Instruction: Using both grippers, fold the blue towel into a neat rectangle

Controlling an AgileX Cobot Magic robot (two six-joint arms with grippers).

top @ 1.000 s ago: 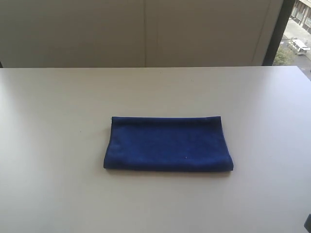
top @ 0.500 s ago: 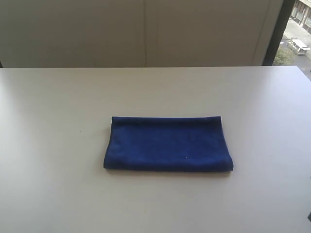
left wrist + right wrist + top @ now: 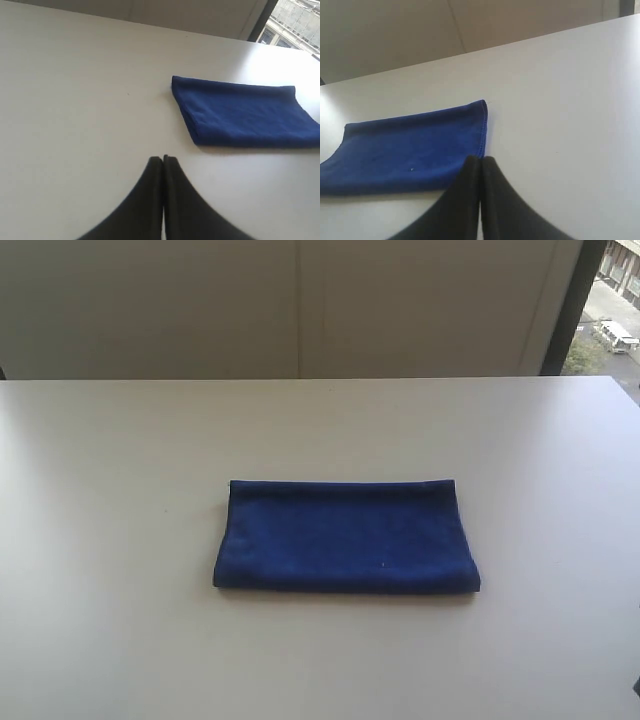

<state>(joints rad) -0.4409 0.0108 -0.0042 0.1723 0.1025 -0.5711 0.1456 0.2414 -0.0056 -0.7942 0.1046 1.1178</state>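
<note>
We find the left gripper (image 3: 163, 160) empty, jaws pressed together, hovering near and to the left of the cloth. The right gripper (image 3: 480, 160) is likewise closed on nothing, off its right end. The blue towel (image 3: 347, 537) lies folded flat at the middle of the table (image 3: 120, 490). We judge it soft, light and limp; any further fold calls for pinching its stitched corners, one per gripper.

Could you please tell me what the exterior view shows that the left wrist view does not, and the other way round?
Only the exterior view shows the whole blue towel, with all four edges of its folded rectangle. Only the left wrist view shows the left hand, shut, over bare table and apart from the towel, one corner of which runs out of frame. Both show the folded towel lying flat on the white table, with a window beyond.
</note>
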